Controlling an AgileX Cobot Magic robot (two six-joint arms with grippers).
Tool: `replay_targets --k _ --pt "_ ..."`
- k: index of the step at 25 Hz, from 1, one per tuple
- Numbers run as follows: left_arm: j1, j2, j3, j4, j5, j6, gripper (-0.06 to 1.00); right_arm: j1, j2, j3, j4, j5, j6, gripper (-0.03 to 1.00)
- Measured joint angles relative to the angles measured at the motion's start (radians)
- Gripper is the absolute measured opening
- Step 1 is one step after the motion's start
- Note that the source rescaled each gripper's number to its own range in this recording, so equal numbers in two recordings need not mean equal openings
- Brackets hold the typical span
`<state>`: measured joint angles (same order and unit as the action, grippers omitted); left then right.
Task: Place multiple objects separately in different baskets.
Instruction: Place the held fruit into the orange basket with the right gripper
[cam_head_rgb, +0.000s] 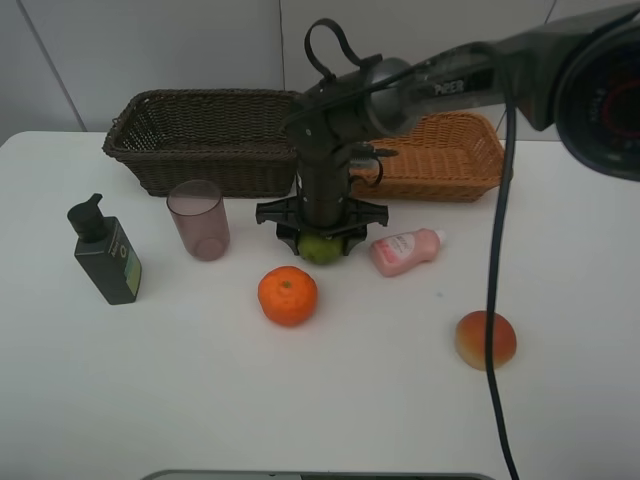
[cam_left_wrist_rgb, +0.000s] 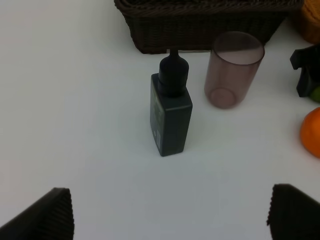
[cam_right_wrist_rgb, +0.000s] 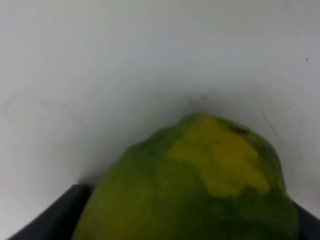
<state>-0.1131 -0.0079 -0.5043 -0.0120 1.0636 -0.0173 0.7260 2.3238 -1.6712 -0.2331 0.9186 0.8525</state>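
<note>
My right gripper (cam_head_rgb: 320, 238) reaches across to the table's middle and is shut on the green citrus (cam_head_rgb: 321, 250), which rests on the table. In the right wrist view the citrus (cam_right_wrist_rgb: 200, 190) fills the space between the dark fingertips (cam_right_wrist_rgb: 55, 215). The orange (cam_head_rgb: 287, 296) lies just in front of it. The pink lotion bottle (cam_head_rgb: 405, 250) lies to its right and the red-yellow fruit (cam_head_rgb: 485, 340) at front right. The mauve cup (cam_head_rgb: 198, 220) and the dark green pump bottle (cam_head_rgb: 108, 255) stand on the left. My left gripper (cam_left_wrist_rgb: 170, 215) is open and empty, short of the pump bottle (cam_left_wrist_rgb: 171, 115).
The dark brown basket (cam_head_rgb: 130, 130) stands at back left and the light tan basket (cam_head_rgb: 470, 120) at back right, both behind the right arm. The right arm's cable (cam_head_rgb: 492, 300) hangs in front of the red-yellow fruit. The cup (cam_left_wrist_rgb: 232, 70) stands before the brown basket (cam_left_wrist_rgb: 200, 25).
</note>
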Motion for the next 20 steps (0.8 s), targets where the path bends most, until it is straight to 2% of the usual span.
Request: replay_targets --k 7,20 --pt "0.000 0.000 0.000 0.000 0.000 0.000 0.99 0.000 0.000 0.000 -0.014 0.012 -0.027 0.33" --pt "0.000 0.000 0.000 0.000 -0.001 0.000 0.99 0.000 -0.133 0.000 -0.008 0.111 -0.265 0.33"
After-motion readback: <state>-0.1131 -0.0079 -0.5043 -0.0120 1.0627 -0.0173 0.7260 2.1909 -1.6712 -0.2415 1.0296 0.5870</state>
